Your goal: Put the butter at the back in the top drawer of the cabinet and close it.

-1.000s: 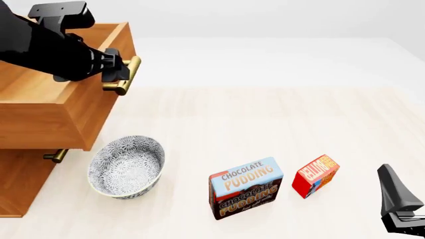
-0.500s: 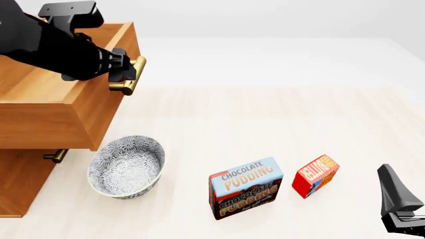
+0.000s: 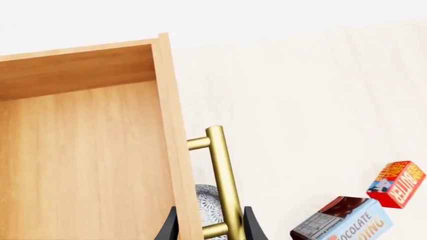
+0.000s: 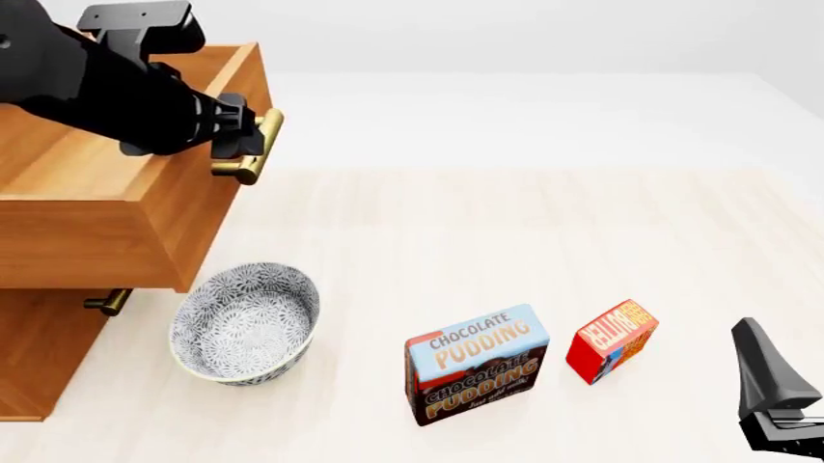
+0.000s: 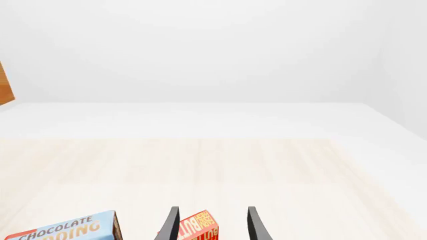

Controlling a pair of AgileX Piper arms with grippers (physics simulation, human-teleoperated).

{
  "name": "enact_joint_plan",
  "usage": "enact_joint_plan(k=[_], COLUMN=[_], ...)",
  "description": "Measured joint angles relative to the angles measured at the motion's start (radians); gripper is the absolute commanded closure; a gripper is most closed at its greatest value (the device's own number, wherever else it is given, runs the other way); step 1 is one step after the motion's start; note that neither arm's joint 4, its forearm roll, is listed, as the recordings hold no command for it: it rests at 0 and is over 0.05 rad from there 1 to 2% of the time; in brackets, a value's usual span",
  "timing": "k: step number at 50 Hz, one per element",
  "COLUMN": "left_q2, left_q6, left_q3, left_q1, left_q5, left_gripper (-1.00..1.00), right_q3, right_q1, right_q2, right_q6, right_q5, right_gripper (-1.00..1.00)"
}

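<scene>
- one butter (image 4: 613, 340), small red carton, sitting near the table's (image 4: 515, 231) front-right edge
- left gripper (image 4: 245, 137) clamping the top drawer's (image 4: 116, 207) brass bar; right gripper (image 5: 210, 225) fingers gaping apart

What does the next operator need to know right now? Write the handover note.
Left gripper: shut on the top drawer's handle; the drawer is pulled out, nothing seen in the visible part.
Right gripper: open, low at the table's near right, fingers pointing at the butter.
Butter: on the table, right of the pudding box, untouched. Bowl sits in front of the cabinet.
Done: drawer opened.
Left: grasp butter, place in drawer, close it.
</scene>
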Motion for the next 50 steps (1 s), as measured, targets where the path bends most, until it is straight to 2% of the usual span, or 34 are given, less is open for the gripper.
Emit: enact_joint_plan(k=[20,38,50], left_q2=[0.008,0.011,-0.044], left_q6=[0.021,0.071,0.112], left_q3=[-0.018,-0.045,-0.051], left_q1=[0.003,0.01,0.007], left_q5=[0.025,0.087,0.136], left_gripper=[-1.0,-1.0,-1.0], right_q3=[0.0,0.0,0.0], right_q1=[0.0,0.0,0.0], right_q2=[0.0,0.0,0.0], right_q6=[0.0,0.0,0.0], right_q5=[0.0,0.0,0.0], right_gripper=[-1.0,-1.0,-1.0])
